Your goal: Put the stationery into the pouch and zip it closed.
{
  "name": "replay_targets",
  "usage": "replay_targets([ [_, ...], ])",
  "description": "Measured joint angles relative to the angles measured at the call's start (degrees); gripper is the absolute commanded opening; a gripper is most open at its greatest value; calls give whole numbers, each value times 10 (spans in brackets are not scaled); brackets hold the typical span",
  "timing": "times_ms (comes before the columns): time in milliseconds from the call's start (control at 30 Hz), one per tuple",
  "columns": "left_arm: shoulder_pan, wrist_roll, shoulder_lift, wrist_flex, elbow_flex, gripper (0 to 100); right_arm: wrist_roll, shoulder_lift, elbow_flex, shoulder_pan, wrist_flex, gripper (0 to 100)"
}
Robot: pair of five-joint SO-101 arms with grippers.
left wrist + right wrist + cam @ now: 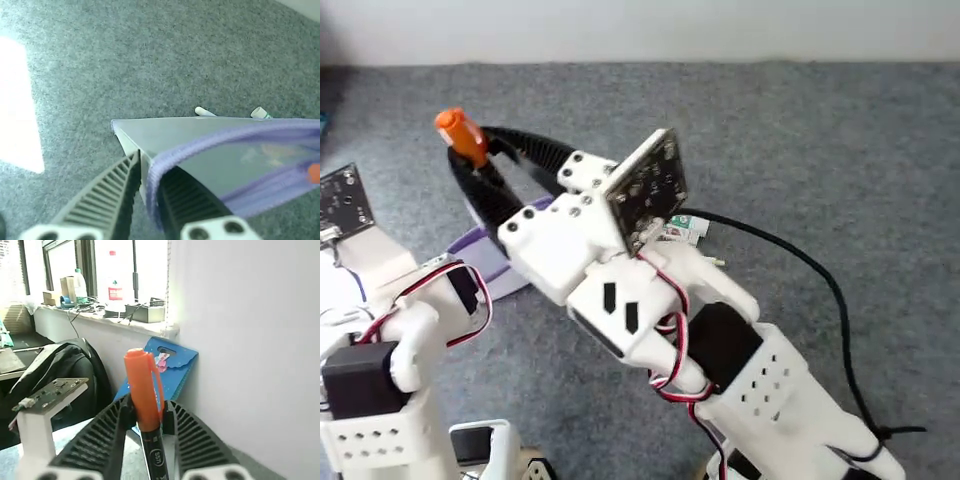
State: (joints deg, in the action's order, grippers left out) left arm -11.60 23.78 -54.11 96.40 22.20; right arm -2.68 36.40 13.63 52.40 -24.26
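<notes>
Pinching the purple pouch (215, 150) by its edge, the left gripper (147, 169) has its fingers nearly together on the fabric. The right gripper (146, 409) is clamped on an orange marker (142, 382), held off the table. Two white pen tips (204, 111) show just beyond the pouch.

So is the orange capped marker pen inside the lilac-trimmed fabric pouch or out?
Out: the right gripper is shut on the orange marker pen, cap up, clear of the pouch.
</notes>
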Motion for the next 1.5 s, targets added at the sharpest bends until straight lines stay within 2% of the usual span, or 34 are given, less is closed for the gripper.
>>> replay_targets([
  [167,0,2,1,-1,0,12,0,-25,2,6,46,8],
  [433,0,2,1,-1,0,12,-37,-73,14,7,35,13],
  [500,0,2,1,-1,0,12,-42,-75,17,7,13,59],
  [667,1,4,1,-1,0,12,-46,-75,18,8,-100,272],
  [733,0,4,1,-1,0,12,-46,-70,18,4,-136,273],
  [867,1,4,2,-1,0,12,-46,-38,18,-9,-160,192],
  [967,0,4,2,-1,0,12,-46,-11,18,-50,-162,141],
  [1100,-8,4,2,-1,0,12,-46,0,18,-149,-176,132],
  [1267,-42,4,2,-1,1,12,-45,-25,18,-276,-287,134],
  [1400,-56,4,2,10,1,12,8,-99,18,-323,-382,158],
  [1500,-56,4,1,15,1,12,52,-167,5,-334,-416,223],
])
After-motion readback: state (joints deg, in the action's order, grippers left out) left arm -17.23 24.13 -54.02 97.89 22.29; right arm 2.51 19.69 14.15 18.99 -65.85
